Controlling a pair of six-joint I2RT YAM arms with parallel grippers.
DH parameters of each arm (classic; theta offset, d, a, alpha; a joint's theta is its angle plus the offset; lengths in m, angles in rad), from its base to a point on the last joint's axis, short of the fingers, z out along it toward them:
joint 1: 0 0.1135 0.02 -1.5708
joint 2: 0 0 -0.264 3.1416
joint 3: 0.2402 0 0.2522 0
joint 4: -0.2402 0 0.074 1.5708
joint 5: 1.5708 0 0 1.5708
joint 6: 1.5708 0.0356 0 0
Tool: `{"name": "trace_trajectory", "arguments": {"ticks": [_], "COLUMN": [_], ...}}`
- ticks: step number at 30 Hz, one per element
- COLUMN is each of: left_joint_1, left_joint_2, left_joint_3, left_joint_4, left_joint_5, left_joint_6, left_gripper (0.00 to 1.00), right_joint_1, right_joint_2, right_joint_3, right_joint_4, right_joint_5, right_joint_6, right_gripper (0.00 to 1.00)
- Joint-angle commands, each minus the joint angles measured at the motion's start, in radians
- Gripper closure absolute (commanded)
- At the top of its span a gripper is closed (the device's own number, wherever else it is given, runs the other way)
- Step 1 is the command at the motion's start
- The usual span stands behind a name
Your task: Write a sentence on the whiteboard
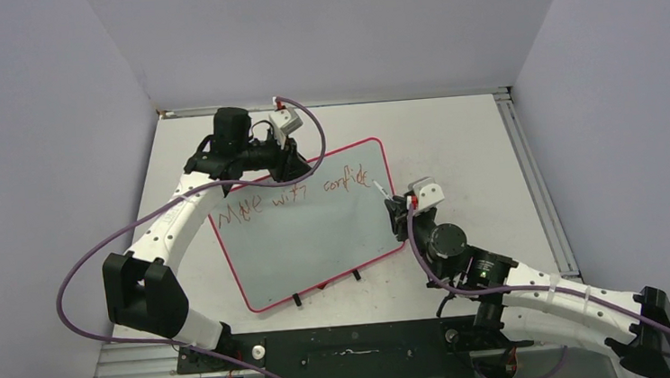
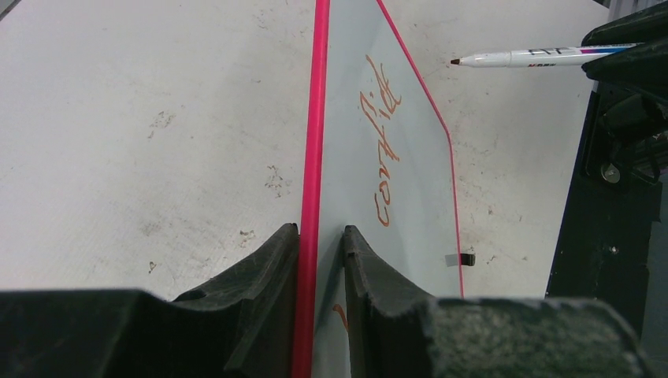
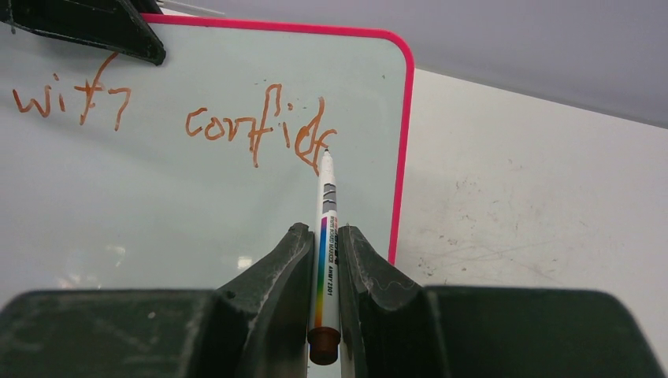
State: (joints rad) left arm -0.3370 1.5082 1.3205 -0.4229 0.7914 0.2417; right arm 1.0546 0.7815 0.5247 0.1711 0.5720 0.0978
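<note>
My left arm (image 1: 170,224) arcs forward and bends inward. My left gripper (image 2: 321,236) straddles the rim of the whiteboard (image 2: 313,118), fingers narrowly apart — whether they clamp it I cannot tell. My right arm (image 1: 548,297) lies low, elbow out to the right, wrist turned leftward. My right gripper (image 3: 324,236) is closed on a marker (image 3: 328,197) lying along the fingers.

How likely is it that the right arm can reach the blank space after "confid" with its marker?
Likely yes: the marker tip points at the last letter on the whiteboard, nothing between.
</note>
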Motion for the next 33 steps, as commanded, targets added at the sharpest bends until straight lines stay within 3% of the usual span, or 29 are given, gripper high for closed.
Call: {"name": "trace_trajectory", "arguments": {"ticks": [1, 14, 23, 33], "left_joint_1": [0.002, 0.022, 0.030, 0.033], "left_joint_2": [-0.002, 0.043, 0.105, 0.159], "left_joint_3": [0.001, 0.035, 0.075, 0.124], "left_joint_4": [-0.063, -0.178, -0.189, -0.205], "left_joint_5": [0.045, 0.131, 0.205, 0.248], "left_joint_6": [0.034, 0.111, 0.063, 0.030], "left_gripper": [1.00, 1.00, 0.80, 0.68], "right_joint_1": [-0.002, -0.088, -0.092, -0.093], "right_joint_2": [-0.024, -0.036, -0.066, -0.074], "right_joint_3": [0.017, 0.028, 0.016, 0.001], "right_joint_4": [0.028, 0.059, 0.059, 0.071], "right_joint_5": [-0.015, -0.120, -0.129, -0.125], "right_joint_6": [-0.016, -0.042, -0.023, -0.027], "right_gripper": [0.95, 0.95, 0.95, 0.95]}}
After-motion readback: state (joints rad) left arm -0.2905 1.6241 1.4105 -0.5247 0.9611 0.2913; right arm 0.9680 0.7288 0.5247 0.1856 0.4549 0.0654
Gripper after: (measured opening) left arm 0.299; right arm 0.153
